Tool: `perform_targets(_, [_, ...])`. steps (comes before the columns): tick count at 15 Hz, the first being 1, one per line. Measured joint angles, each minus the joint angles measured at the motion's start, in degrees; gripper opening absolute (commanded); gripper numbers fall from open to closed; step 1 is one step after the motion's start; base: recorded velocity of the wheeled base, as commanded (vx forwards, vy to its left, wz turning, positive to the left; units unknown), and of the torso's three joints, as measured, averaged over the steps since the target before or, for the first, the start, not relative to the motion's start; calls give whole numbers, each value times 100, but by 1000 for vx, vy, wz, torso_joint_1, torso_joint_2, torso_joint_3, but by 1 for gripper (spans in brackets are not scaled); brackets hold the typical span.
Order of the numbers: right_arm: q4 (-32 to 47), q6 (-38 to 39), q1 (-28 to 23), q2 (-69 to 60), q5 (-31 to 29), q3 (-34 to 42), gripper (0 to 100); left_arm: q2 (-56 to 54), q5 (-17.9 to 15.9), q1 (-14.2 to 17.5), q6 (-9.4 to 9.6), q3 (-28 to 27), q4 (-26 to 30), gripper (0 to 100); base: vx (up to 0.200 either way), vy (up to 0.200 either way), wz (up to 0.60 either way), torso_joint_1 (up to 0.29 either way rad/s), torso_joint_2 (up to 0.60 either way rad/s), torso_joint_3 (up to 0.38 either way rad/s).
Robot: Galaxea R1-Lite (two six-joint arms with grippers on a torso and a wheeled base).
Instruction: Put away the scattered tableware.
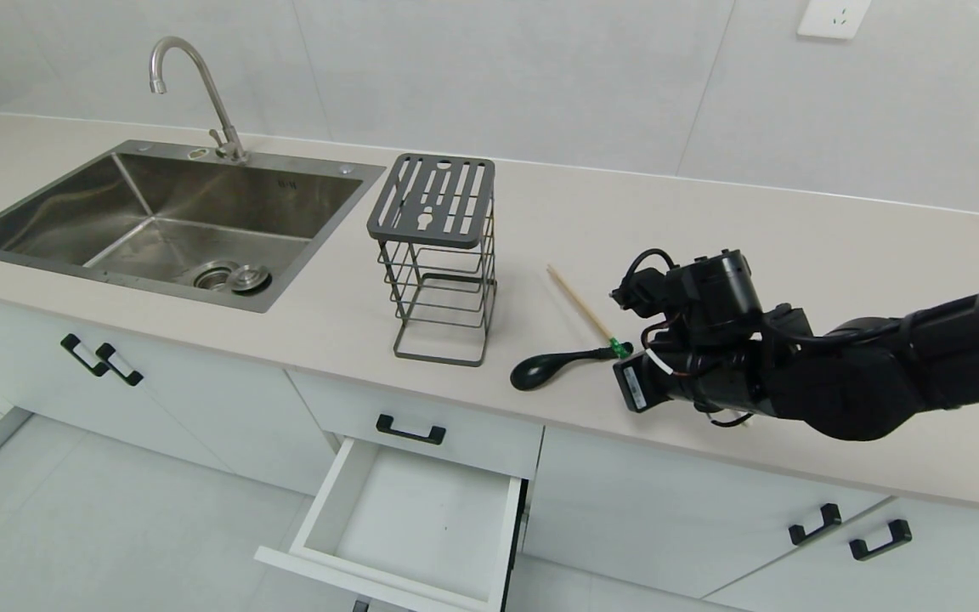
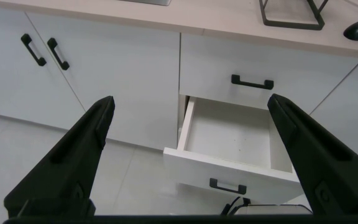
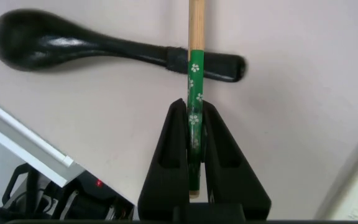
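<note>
On the beige countertop [image 1: 710, 229], as landmark: grey wire utensil rack [image 1: 438, 255], upright, slotted plate on top.

Right of the rack: wooden chopstick [image 1: 583, 306] with a green, flower-printed end, lying slantwise, bare tip toward the wall, green end toward the counter's front edge. Pinched at that green end by the right gripper [image 3: 194, 115], fingers pressed tight against the stick from both sides, low over the counter, to the right of the rack and nearer the front edge.

Also right of the rack, just in front of the chopstick: black spoon [image 1: 553, 365], flat on the counter, bowl pointing toward the rack, handle pointing away. Crossed near the handle's end by the chopstick's green part, seen from the right wrist view.

Below and in front of the rack, off the counter: white drawer [image 1: 421, 518] pulled open. Above the floor there, before the cabinet fronts: left gripper [image 2: 191, 102], fingers spread wide, nothing between them.

Left of the rack: steel sink [image 1: 116, 276] set into the counter, curved faucet [image 1: 200, 85] at its back edge. Far right of the rack, high on the wall: white socket [image 1: 834, 17].
</note>
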Motion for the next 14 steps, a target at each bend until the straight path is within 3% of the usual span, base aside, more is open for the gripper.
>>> perform_targets(8, [-33,-100,-129,-780,35,317,0,0,-2,0,0,0,2,100,0,0,0,0,0,0])
perform_targets(14, [-540,-766,-102,-1456,569,651,0,0,0,0,0,0,0,100,0,0,0,0,0,0])
